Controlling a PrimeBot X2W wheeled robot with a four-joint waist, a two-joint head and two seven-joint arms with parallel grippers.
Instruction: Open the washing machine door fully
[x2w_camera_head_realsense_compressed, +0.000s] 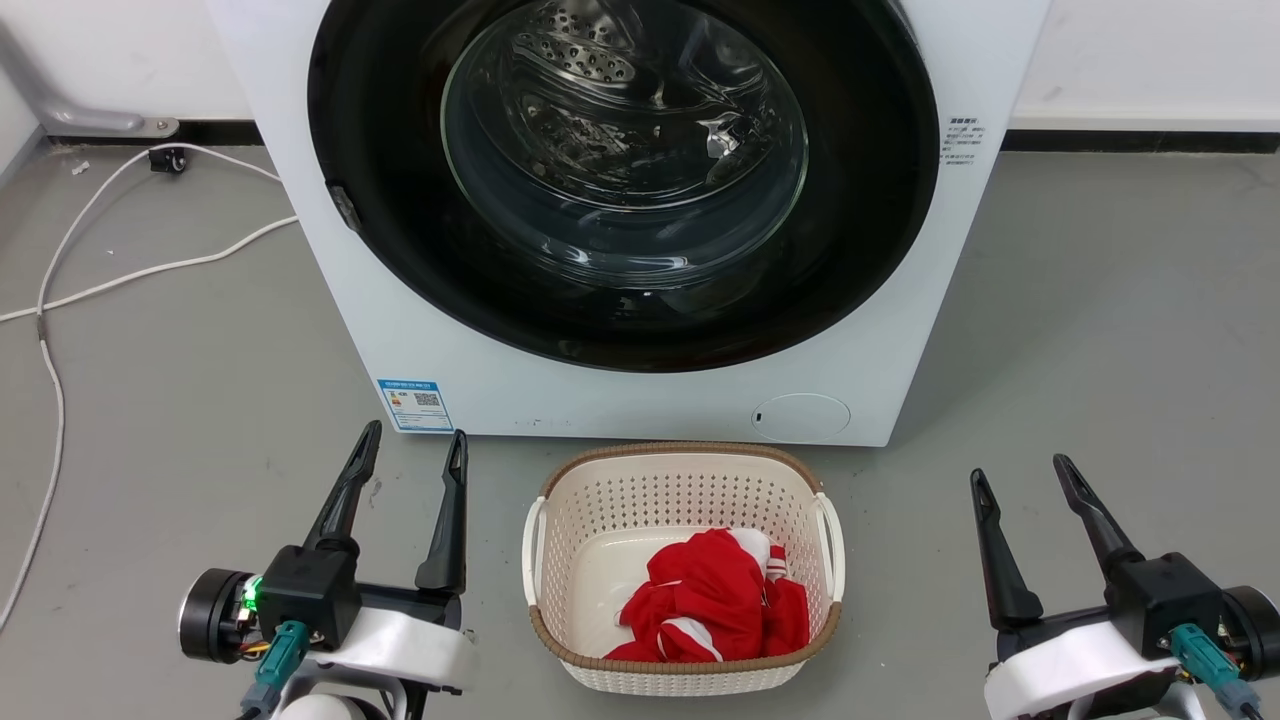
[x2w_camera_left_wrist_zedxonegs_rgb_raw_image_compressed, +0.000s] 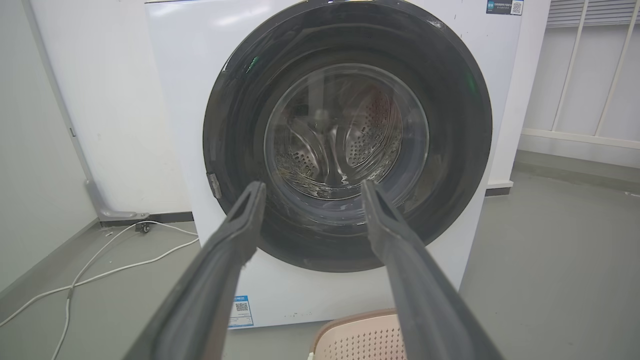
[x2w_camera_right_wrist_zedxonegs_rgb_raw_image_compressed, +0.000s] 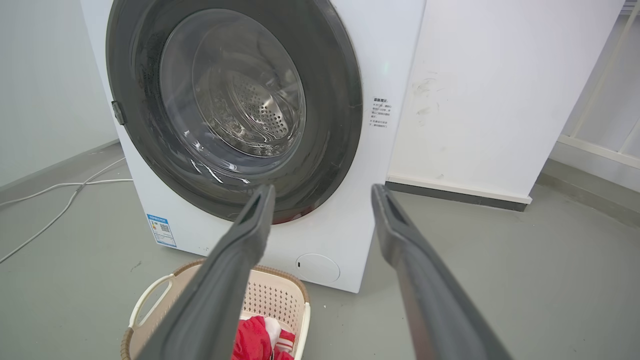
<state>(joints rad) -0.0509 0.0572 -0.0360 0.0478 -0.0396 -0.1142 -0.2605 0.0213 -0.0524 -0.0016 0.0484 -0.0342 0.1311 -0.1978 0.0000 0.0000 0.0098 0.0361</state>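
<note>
The washing machine (x2w_camera_head_realsense_compressed: 660, 405) is a big white box straight ahead on the grey floor. Its round glossy black door (x2w_camera_head_realsense_compressed: 860, 250) with a bulging glass window lies flat against the front, closed; a small latch piece (x2w_camera_head_realsense_compressed: 345, 205) shows on its left rim. The same door (x2w_camera_left_wrist_zedxonegs_rgb_raw_image_compressed: 465, 165) (x2w_camera_right_wrist_zedxonegs_rgb_raw_image_compressed: 335, 110) shows in both wrist views. My left gripper (x2w_camera_head_realsense_compressed: 415, 438) hangs open at the lower left, well short of the machine. My right gripper (x2w_camera_head_realsense_compressed: 1020, 468) hangs open at the lower right. Nothing is between either pair of fingers.
A cream laundry basket (x2w_camera_head_realsense_compressed: 690, 480) holding a red and white garment (x2w_camera_head_realsense_compressed: 715, 600) stands on the floor between my grippers, just in front of the machine. White cables (x2w_camera_head_realsense_compressed: 120, 275) trail over the floor at the left. A white wall stands behind and to the right.
</note>
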